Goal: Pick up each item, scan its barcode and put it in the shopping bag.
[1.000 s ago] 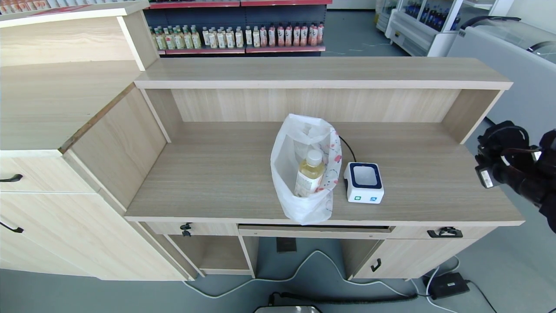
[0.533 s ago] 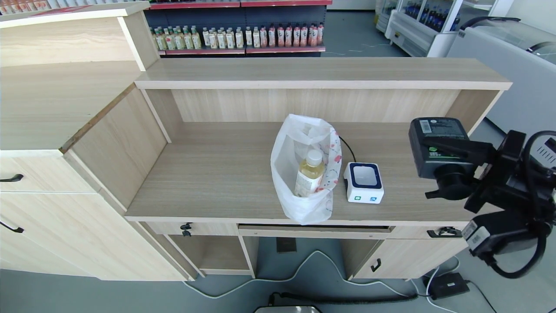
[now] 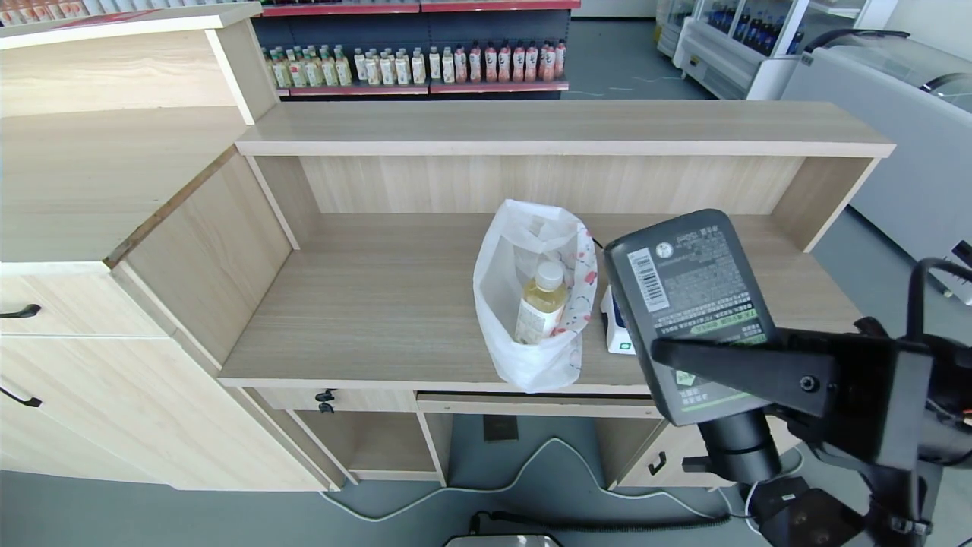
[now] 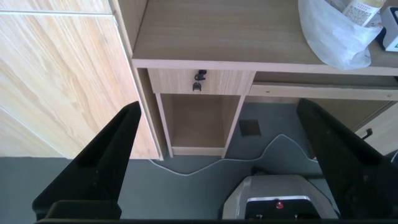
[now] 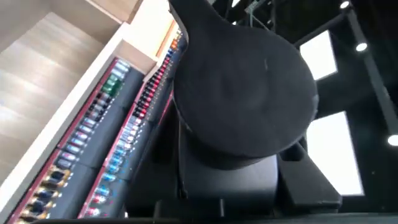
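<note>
The right gripper is closed on a black bottle. One finger lies across the lower part of the bottle's flat back side, near the neck. The bottle is held up in the air close to the head camera, somewhat tilted, with its black cap pointing down. In this view it covers most of the scanner, which stands on the tabletop just beside the shopping bag. The bag stands open, and inside it there is a drink bottle with a white cap and yellowish liquid.

The right arm comes in from the lower right of the head view, and the gripper points toward the robot's left. In the right wrist view, a dark round part of the black bottle sits directly before the camera.

The left gripper is wide open and holds nothing. It is held above tabletop height before the desk and faces the drawer lock under the tabletop.

The back label of the black bottle shows a barcode on a white patch, some lines of small white print and a green band; the print is too small to read.
</note>
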### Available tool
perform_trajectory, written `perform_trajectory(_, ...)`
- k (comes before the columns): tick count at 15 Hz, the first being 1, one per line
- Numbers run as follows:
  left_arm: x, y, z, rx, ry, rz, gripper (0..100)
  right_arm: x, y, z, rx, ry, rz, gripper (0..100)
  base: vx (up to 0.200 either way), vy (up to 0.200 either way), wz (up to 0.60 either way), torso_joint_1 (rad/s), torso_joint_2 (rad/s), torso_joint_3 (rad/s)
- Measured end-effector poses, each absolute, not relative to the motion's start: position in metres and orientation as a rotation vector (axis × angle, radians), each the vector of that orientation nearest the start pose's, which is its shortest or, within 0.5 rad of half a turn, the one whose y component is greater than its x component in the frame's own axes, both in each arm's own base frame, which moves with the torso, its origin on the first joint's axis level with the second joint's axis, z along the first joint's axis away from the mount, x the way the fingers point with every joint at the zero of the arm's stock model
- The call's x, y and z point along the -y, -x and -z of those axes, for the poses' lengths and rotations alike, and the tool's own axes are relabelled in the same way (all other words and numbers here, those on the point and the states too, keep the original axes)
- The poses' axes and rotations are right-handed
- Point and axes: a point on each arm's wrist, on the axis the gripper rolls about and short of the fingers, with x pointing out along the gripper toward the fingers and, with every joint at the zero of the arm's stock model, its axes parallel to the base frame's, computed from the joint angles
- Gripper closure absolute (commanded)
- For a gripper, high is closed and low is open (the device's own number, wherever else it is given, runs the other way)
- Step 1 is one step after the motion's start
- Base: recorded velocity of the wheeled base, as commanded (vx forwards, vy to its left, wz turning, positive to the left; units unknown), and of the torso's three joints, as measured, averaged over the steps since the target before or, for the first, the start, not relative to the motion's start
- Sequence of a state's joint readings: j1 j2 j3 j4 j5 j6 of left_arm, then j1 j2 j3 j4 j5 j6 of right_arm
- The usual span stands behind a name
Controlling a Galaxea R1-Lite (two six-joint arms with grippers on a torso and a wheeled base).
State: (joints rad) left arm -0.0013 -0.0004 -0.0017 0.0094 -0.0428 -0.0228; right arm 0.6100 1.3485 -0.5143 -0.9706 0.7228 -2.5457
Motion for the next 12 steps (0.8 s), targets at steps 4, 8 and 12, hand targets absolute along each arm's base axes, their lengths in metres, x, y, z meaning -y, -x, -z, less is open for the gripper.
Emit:
perform_trajectory(4,0.001,0.023,-0.075,-0.008,0.023,0.044,0,-0.145,-0.146,-0.227,1.829,2.047,-0.271,100,0.000,0.000,0.00,0.000,0.00,0.000)
perform_trajectory(8,0.001,0.023,-0.075,-0.008,0.023,0.044,0,-0.151,-0.137,-0.235,1.926,2.022,-0.147,100,0.000,0.000,0.00,0.000,0.00,0.000)
perform_trajectory(12,0.001,0.023,-0.075,-0.008,0.023,0.045,0,-0.160,-0.132,-0.232,1.975,1.981,-0.173,100,0.000,0.000,0.00,0.000,0.00,0.000)
